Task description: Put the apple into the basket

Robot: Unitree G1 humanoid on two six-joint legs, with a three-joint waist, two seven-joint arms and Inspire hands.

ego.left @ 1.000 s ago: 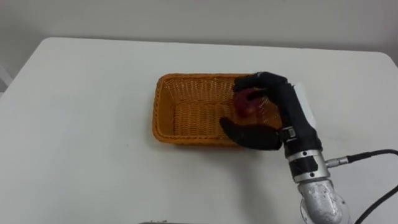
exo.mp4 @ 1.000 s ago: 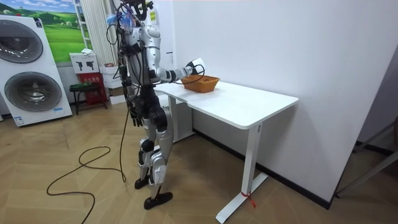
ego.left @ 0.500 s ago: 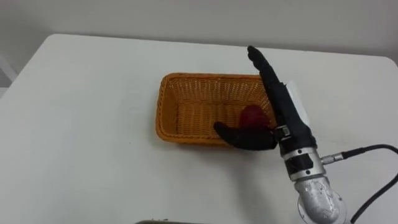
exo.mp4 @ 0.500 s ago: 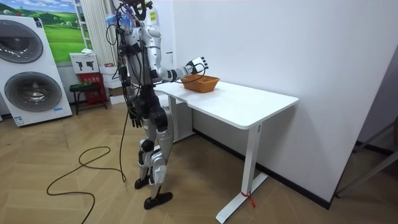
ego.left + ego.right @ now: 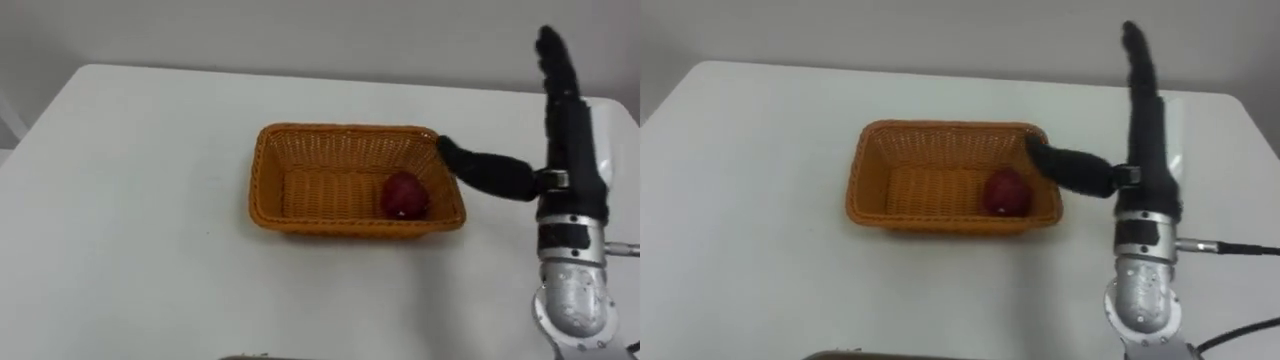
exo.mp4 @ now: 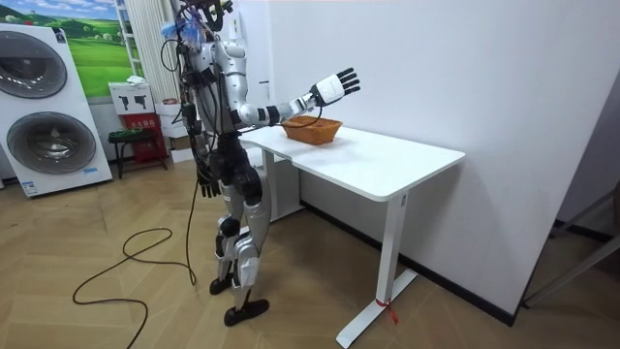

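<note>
A dark red apple (image 5: pixel 404 194) lies inside the woven orange basket (image 5: pixel 262 185), toward its right end, on the white table (image 5: pixel 130 250). My right hand (image 5: pixel 566 120) is open, raised above the table to the right of the basket, fingers pointing forward and slightly up and thumb pointing toward the basket's right rim. It touches neither apple nor basket. The right eye view shows the same apple (image 5: pixel 1006 190), basket (image 5: pixel 862 180) and right hand (image 5: pixel 1145 115). In the room view I stand at the table's end with my right hand (image 6: pixel 335 87) lifted over the basket (image 6: pixel 312 129); my left hand (image 6: pixel 206 184) hangs relaxed at my hip.
The table top (image 5: pixel 750 270) is bare around the basket, with its far edge against a white wall. In the room view a washing machine (image 6: pixel 48 107) and a small dark green stool (image 6: pixel 136 136) stand behind me on the wooden floor.
My right hand let go of the apple, which now rests in the basket. The hand opened, then rose and drew back to the right of the basket.
</note>
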